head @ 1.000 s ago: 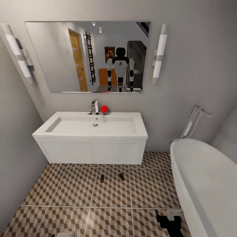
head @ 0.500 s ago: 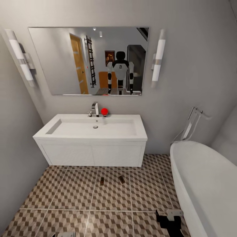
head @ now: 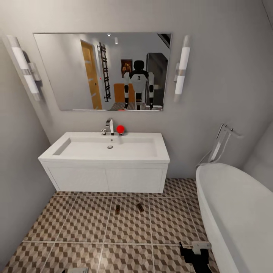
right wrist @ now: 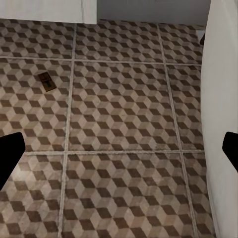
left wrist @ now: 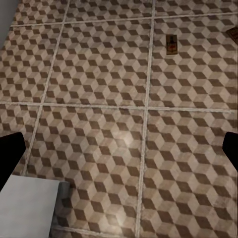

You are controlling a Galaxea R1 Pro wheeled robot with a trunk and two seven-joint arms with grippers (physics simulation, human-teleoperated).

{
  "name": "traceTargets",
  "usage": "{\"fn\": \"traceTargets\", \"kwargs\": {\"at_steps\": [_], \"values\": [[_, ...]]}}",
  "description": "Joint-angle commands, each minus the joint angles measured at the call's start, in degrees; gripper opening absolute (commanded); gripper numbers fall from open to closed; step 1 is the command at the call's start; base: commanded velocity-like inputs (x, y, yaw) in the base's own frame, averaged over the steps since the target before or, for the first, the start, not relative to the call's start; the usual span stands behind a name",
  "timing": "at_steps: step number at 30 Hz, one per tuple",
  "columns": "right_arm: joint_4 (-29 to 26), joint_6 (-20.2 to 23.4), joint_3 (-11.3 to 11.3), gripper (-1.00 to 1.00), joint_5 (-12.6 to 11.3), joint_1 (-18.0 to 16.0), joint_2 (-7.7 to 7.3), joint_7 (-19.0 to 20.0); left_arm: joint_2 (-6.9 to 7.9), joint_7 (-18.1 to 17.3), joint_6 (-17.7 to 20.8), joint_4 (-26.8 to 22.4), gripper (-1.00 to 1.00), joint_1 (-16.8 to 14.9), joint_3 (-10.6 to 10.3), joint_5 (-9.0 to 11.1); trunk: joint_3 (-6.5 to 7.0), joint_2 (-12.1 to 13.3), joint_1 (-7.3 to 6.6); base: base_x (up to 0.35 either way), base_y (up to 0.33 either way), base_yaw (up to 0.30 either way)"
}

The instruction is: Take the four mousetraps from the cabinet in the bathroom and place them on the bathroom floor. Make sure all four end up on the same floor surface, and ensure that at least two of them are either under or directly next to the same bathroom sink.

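Head view: the bathroom sink [head: 108, 148] stands straight ahead against the wall, on its white vanity, with a chrome tap [head: 109, 126] and a small red ball [head: 120, 129] at its back edge.
Mirror: a wide mirror [head: 102, 71] hangs above the sink between two tube lamps and reflects the robot.
Bathtub: the white bathtub [head: 239, 212] runs along the right gripper's outer side.
Mousetraps, head view: two mousetraps lie flat on the bathroom floor [head: 87, 223] just in front of the vanity, one [head: 117, 209] on the left and one [head: 140, 207] near it on the right, apart from each other.
Right gripper, head view: the right gripper [head: 197, 256] hangs low above the tiles beside the tub; both mousetraps lie ahead of it and toward the left arm.
Right wrist view: the two dark fingertips [right wrist: 10, 156] sit at opposite edges, spread wide with nothing between them; a mousetrap [right wrist: 45, 81] lies ahead of them on the tiles, well apart, and the tub wall rises close alongside.
Left wrist view: the fingertips [left wrist: 10, 158] are likewise spread wide and hold nothing, above bare tile; one mousetrap [left wrist: 171, 44] lies ahead of them, and a second shows partly at the frame edge [left wrist: 233, 33].
Left gripper, head view: a grey part [head: 77, 270] of it shows at the bottom edge.
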Motion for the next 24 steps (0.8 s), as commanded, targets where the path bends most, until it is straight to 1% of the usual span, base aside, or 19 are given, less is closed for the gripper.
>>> {"fn": "traceTargets", "kwargs": {"at_steps": [1, 8, 13, 17, 18, 20, 24], "values": [[0.04, -0.16, 0.52, 1.00, -0.58, -0.05, 0.01, -0.10, -0.09, 0.34, -0.29, 0.23, 1.00, -0.10, -0.27, -0.10, -0.12, -0.12, 0.03, 0.000, 0.000, 0.000], [0.04, -0.10, 0.52, 1.00, -0.58, -0.05, -0.03, -0.19, -0.58, 0.40, -0.02, 0.23, 1.00, -0.10, -0.27, -0.10, -0.11, -0.12, 0.03, 0.000, 0.000, 0.000], [-0.01, -0.01, 0.52, 1.00, -0.58, -0.05, 0.00, -0.24, -1.49, 0.52, 1.30, 0.24, 1.00, -0.07, -0.27, -0.10, -0.11, -0.12, 0.03, 0.000, 0.000, 0.000], [-0.03, 0.07, 0.52, 1.00, -0.58, -0.05, 0.03, -0.33, -1.87, 0.52, 4.04, 0.23, 1.00, -0.07, -0.27, -0.10, -0.11, -0.12, 0.03, 0.000, 0.000, 0.000], [-0.04, 0.13, 0.52, 1.00, -0.58, -0.05, 0.04, -0.35, -1.99, 0.46, 5.86, 0.22, 1.00, -0.07, -0.27, -0.12, -0.11, -0.12, 0.03, 0.000, 0.000, 0.000], [-0.04, 0.17, 0.52, 1.00, -0.61, -0.05, 0.04, -0.33, -2.07, 0.40, 7.61, 0.19, 1.00, -0.07, -0.27, -0.14, -0.11, -0.12, 0.03, 0.000, 0.000, 0.000], [-0.04, 0.22, 0.52, 1.00, -0.63, -0.05, 0.10, -0.31, -2.18, 0.24, 9.92, 0.21, 1.00, -0.07, -0.27, -0.17, -0.11, -0.12, 0.03, 0.000, 0.000, 0.000]]}}
